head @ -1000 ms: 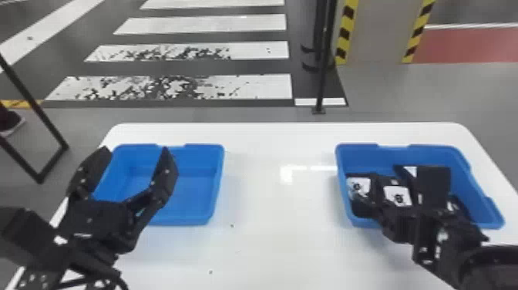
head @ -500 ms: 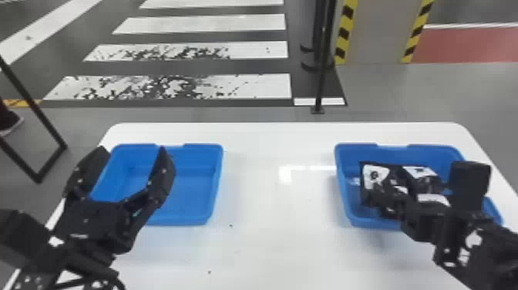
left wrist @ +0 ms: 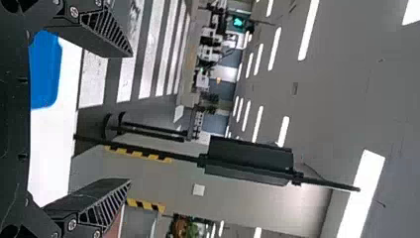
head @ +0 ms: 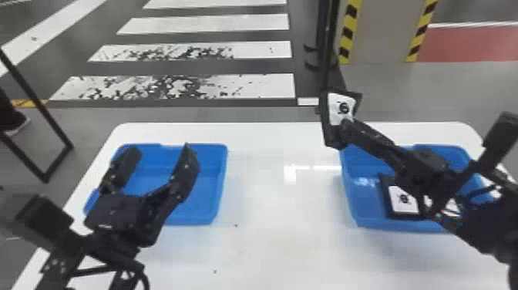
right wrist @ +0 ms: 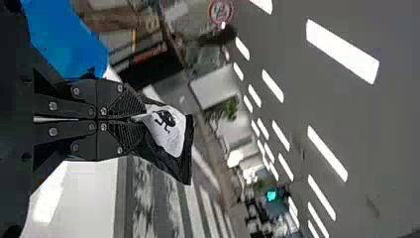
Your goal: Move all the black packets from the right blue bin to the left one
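**Right claw with a black packet, above the bin level**

The right claw point(head: 344, 133) is closed on the edge of a black packet point(head: 342, 108) with a white label. In the head view the packet, tilted, overlaps the tabletop's far edge beside the far left corner of the right blue bin point(head: 358, 166). Another packet point(head: 403, 200) lies in that bin near its front wall (one more, partly hidden by the arm, shows beside it). A broad stretch of tabletop point(head: 285, 208) separates this bin from the left blue bin point(head: 217, 185), over which the left claw point(head: 160, 152) is spread wide. The tabletop is white and glossy, with rounded far corners, glare and dark specks. Beyond it are white crossing stripes point(head: 262, 48), a pillar point(head: 381, 34) edged in yellow and black, and a red floor area point(head: 470, 44).
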`<state>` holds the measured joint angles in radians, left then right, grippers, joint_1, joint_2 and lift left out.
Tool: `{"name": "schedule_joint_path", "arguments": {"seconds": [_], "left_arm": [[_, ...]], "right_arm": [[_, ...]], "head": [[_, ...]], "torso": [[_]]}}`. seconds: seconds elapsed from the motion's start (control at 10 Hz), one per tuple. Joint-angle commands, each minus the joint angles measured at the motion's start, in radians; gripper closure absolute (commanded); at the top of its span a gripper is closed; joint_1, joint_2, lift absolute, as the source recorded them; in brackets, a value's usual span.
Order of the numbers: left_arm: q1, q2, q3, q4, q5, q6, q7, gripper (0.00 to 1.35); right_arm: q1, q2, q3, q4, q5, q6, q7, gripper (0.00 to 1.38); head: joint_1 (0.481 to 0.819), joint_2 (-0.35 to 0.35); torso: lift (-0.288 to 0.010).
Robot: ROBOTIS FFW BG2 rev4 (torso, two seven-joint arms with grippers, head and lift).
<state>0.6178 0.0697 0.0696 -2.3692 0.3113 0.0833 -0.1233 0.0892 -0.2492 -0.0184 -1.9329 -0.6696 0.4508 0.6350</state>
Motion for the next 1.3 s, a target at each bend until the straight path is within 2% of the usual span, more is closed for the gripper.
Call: {"name": "schedule_joint_path", "arguments": {"seconds": [0.0, 0.1, 0.2, 0.3, 0.4, 0.6, 1.1, 1.2], "left_arm": [[-0.034, 0.005, -0.010, -0.013, 0.078, 0.049, -0.035, 0.14], [-0.048, 0.007, -0.018, -0.030, 0.125, 0.071, -0.052, 0.14], [-0.051, 0.009, -0.018, -0.057, 0.157, 0.111, -0.058, 0.14], [-0.058, 0.012, -0.020, -0.072, 0.205, 0.172, -0.073, 0.14], [-0.075, 0.013, -0.022, -0.077, 0.213, 0.216, -0.095, 0.14], [-0.088, 0.018, -0.032, -0.077, 0.203, 0.270, -0.102, 0.14], [-0.098, 0.015, -0.022, -0.074, 0.153, 0.290, -0.102, 0.14], [-0.100, 0.015, -0.022, -0.074, 0.153, 0.302, -0.102, 0.19]], "right_arm": [[-0.099, -0.036, 0.118, 0.101, -0.116, -0.007, 0.094, 1.13], [-0.124, -0.039, 0.166, 0.140, -0.150, 0.016, 0.137, 1.13], [-0.126, -0.042, 0.200, 0.147, -0.166, 0.035, 0.149, 1.13], [-0.131, -0.047, 0.246, 0.160, -0.202, 0.040, 0.154, 1.13], [-0.138, -0.048, 0.282, 0.160, -0.212, 0.045, 0.154, 1.13], [-0.160, -0.053, 0.339, 0.155, -0.226, 0.045, 0.150, 1.13], [-0.195, -0.065, 0.457, 0.167, -0.282, 0.045, 0.138, 1.13], [-0.200, -0.067, 0.459, 0.165, -0.284, 0.045, 0.138, 1.13]], "head": [[0.695, 0.121], [0.685, 0.153], [0.679, 0.175], [0.681, 0.191], [0.691, 0.202], [0.695, 0.214], [0.695, 0.278], [0.695, 0.289]], "torso": [[-0.140], [-0.140], [-0.140], [-0.140], [-0.140], [-0.140], [-0.140], [-0.140]]}}
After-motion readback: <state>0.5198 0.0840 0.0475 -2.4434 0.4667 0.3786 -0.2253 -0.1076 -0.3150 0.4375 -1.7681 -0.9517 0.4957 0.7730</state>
